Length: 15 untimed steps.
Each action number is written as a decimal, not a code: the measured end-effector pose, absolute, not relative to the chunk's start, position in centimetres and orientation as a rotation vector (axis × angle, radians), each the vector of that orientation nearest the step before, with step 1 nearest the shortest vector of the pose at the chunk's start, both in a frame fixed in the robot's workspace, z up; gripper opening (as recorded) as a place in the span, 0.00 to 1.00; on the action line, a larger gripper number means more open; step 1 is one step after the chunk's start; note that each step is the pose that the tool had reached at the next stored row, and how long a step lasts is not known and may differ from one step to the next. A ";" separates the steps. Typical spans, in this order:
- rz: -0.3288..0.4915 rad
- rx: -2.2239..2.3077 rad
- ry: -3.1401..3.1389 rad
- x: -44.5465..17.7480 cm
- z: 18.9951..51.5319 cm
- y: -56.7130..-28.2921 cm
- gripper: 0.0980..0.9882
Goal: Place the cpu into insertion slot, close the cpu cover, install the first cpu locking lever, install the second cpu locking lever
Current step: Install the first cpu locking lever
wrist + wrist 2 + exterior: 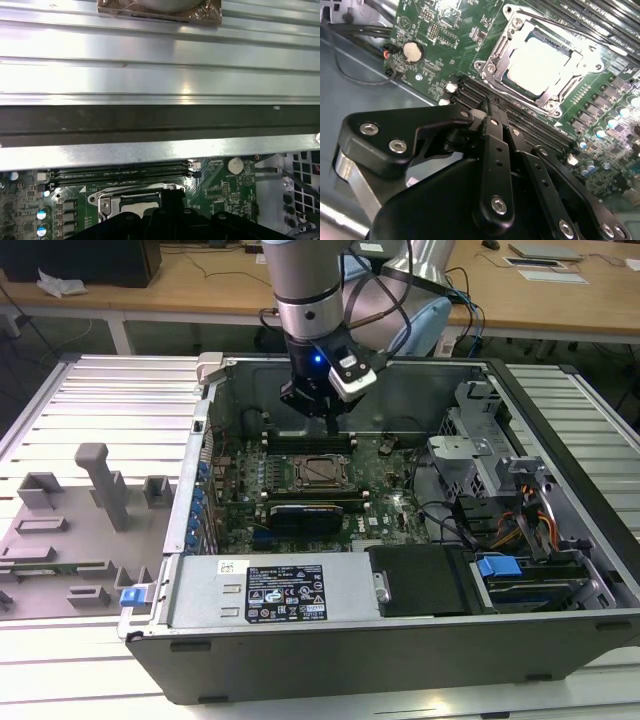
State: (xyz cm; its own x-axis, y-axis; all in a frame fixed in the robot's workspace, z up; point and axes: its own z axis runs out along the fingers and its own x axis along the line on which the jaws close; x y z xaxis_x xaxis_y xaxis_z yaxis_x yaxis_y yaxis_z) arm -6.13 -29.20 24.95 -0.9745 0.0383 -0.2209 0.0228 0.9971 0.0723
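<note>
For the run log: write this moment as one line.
end effector: shut, empty, at memory slots | cpu: seated | cpu cover: down over cpu

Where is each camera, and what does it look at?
Exterior view: off the arm, looking down into the open computer case; arm and gripper show.
Second wrist view: on the wrist, looking past the gripper at the cpu.
First wrist view: on the wrist, looking over the motherboard to the slatted table.
Shared: gripper and motherboard.
</note>
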 end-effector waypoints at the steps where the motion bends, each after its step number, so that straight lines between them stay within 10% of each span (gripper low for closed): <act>1: 0.102 0.045 2.915 -6.1 24.9 -29.2 0.01; 15: 0.046 0.055 3.101 -5.9 24.9 -29.4 0.01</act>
State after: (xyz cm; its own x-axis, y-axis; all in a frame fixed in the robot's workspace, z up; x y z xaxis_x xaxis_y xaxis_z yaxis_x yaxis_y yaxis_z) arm -5.87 -29.41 24.86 -0.9986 0.0360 -0.0387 0.0348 0.9989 0.0306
